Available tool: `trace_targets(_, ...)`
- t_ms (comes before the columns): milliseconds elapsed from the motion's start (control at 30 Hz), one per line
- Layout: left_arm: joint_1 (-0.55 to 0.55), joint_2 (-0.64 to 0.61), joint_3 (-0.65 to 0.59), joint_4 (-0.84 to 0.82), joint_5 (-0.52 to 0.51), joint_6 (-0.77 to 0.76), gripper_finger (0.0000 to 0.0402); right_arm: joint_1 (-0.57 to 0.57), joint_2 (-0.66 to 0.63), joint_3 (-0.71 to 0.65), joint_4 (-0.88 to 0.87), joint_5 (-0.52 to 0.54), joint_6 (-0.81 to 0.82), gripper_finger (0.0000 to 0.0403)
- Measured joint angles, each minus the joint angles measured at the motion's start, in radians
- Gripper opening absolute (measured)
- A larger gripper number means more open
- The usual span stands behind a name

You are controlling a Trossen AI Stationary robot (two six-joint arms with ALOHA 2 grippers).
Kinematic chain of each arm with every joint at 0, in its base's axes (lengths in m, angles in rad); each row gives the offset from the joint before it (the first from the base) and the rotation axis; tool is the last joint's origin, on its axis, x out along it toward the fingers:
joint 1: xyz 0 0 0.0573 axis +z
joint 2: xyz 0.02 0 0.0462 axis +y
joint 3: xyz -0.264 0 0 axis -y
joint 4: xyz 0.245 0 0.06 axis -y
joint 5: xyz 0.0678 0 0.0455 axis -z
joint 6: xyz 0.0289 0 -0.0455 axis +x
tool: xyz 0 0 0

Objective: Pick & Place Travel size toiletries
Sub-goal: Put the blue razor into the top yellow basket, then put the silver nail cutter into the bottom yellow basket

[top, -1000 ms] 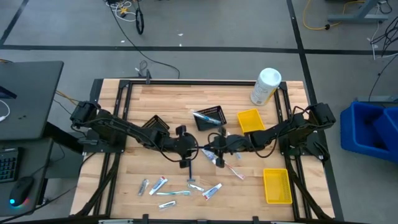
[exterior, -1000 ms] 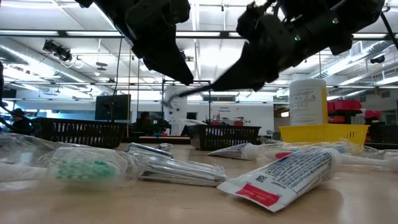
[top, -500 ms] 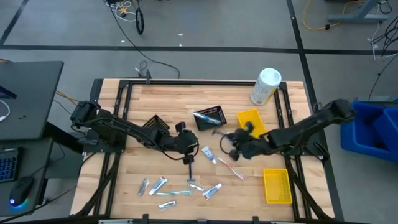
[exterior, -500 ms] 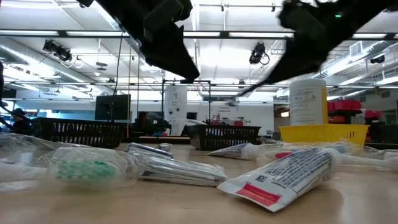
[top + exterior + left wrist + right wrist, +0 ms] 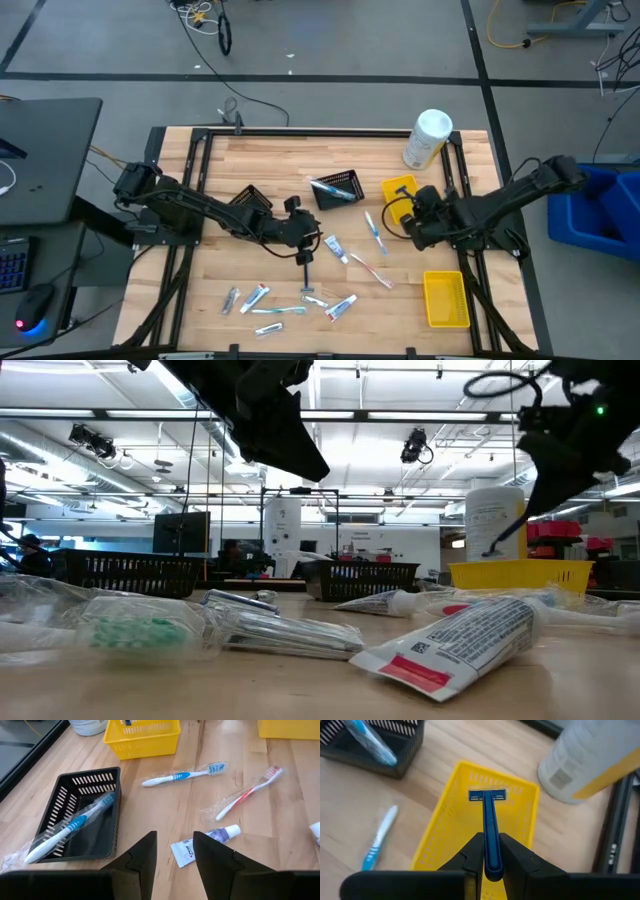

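Now, with my right gripper (image 5: 491,851) pinching the blue razor (image 5: 489,822) over the yellow tray (image 5: 522,815), I'd lower it before releasing, left gripper (image 5: 174,851) idling, fingers spread.

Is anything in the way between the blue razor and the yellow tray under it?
Nothing visible is. The right hand holds the blue razor right above the yellow tray, and the tray looks empty below it.
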Motion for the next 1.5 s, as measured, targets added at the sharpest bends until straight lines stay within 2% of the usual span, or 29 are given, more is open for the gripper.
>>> trace_targets(267, 0.0, 0.001, 0.0, 0.004, 0.0, 0.0, 0.0134, -0.052, 0.0, -0.201, 0.362, 0.0, -0.101, 0.0055)
trace_targets(467, 0.0, 0.001, 0.0, 0.009, 0.0, 0.0, 0.0134, -0.107, 0.0, -0.28, 0.489, -0.054, -0.221, 0.0063)
trace_targets(767, 0.001, 0.002, 0.0, 0.032, 0.0, 0.0, 0.0134, -0.142, 0.0, -0.275, 0.495, -0.055, -0.328, 0.0151)
trace_targets(1033, 0.001, 0.002, 0.0, 0.031, 0.003, 0.0, 0.0134, -0.143, 0.0, -0.158, 0.527, -0.053, -0.506, 0.0203)
trace_targets(1267, 0.001, 0.003, 0.0, 0.031, 0.022, 0.011, 0.0134, -0.143, -0.001, -0.134, 0.868, -0.093, -0.721, 0.0215)
trace_targets(1400, 0.001, 0.003, 0.0, 0.03, 0.098, 0.048, 0.0134, -0.143, -0.001, -0.134, 1.059, -0.207, -0.865, 0.0211)
trace_targets(1500, 0.001, 0.003, 0.0, 0.031, 0.107, 0.04, 0.0134, -0.143, -0.001, -0.134, 1.149, -0.308, -0.937, 0.0201)
